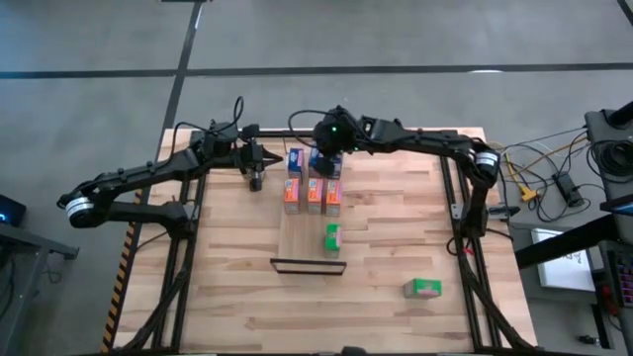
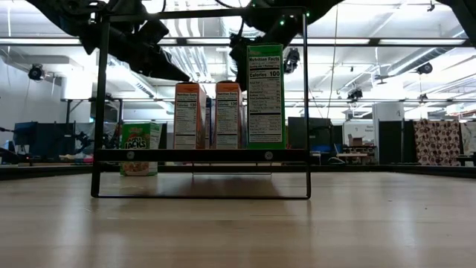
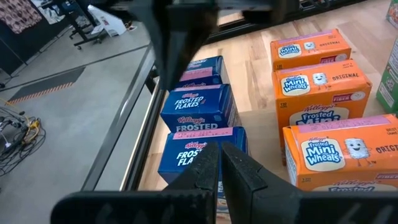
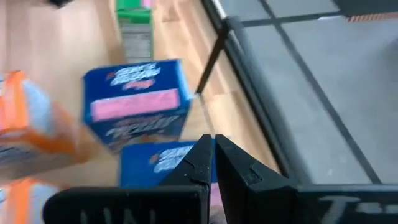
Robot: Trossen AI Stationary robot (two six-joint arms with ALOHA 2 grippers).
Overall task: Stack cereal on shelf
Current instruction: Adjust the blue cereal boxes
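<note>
On the shelf (image 1: 309, 229), a light wood panel with a dark lip (image 1: 309, 265) at its near end, stand three blue cereal boxes (image 3: 200, 107) in a far row. Three orange boxes (image 3: 320, 87) stand just nearer. One green box (image 1: 333, 238) stands upright toward the lip. A second green box (image 1: 422, 288) lies on the tabletop at the near right. My right gripper (image 4: 213, 144) is shut and hangs over the blue boxes (image 4: 137, 102). My left gripper (image 3: 221, 155) is shut, left of the boxes and apart from them. My right gripper slants down from the table's right over the blue row. I cannot tell whether its shut fingertips (image 3: 179, 62) touch a blue box.
Black frame rails (image 1: 178, 237) run along both sides of the table. The planked tabletop (image 1: 237, 297) lies bare left of the shelf, but for a green box, and along the near edge. Cables (image 1: 539, 178) and gear sit beyond the right edge.
</note>
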